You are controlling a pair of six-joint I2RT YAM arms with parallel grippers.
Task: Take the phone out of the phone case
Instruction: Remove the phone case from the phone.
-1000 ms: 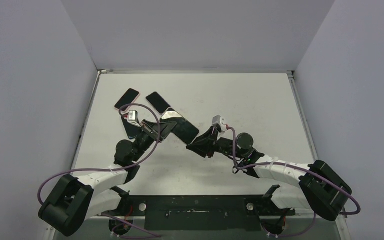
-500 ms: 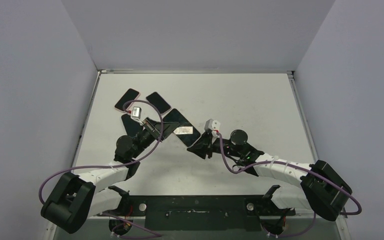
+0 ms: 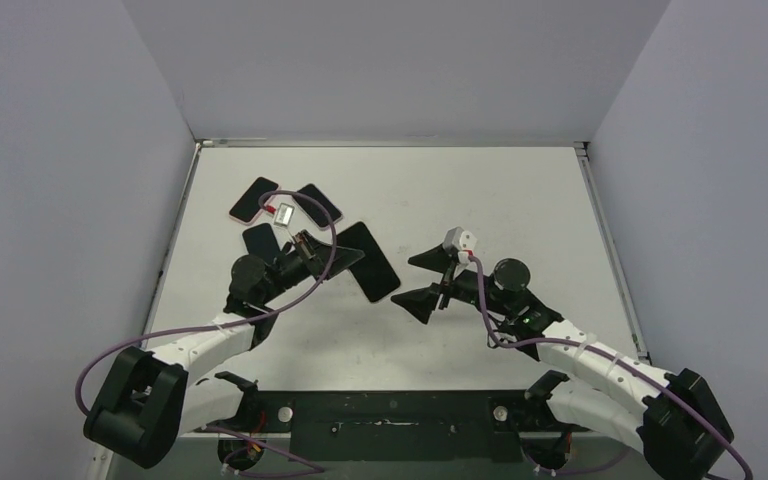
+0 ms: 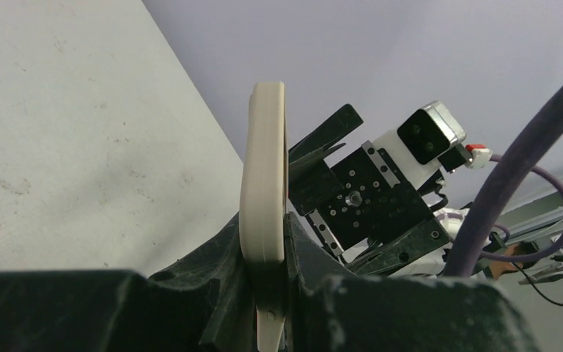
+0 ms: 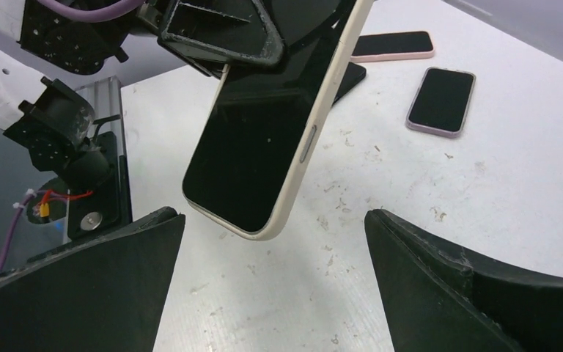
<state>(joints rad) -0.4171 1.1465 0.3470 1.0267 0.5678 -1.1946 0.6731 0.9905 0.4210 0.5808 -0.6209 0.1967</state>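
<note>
Phone [image 3: 368,262], cream edge, dark screen, is held tilted off the table [image 3: 520,190], above its left-centre. One end is pinched tight in the left gripper [image 3: 318,256]. Cannot tell if a case is on it. Right gripper [image 3: 422,280] is spread wide and holds nothing, above the table centre, fingers clear of the free end. Pink-edged handset [image 3: 256,199] lies flat at the table's far-left, with others beside it.
</note>
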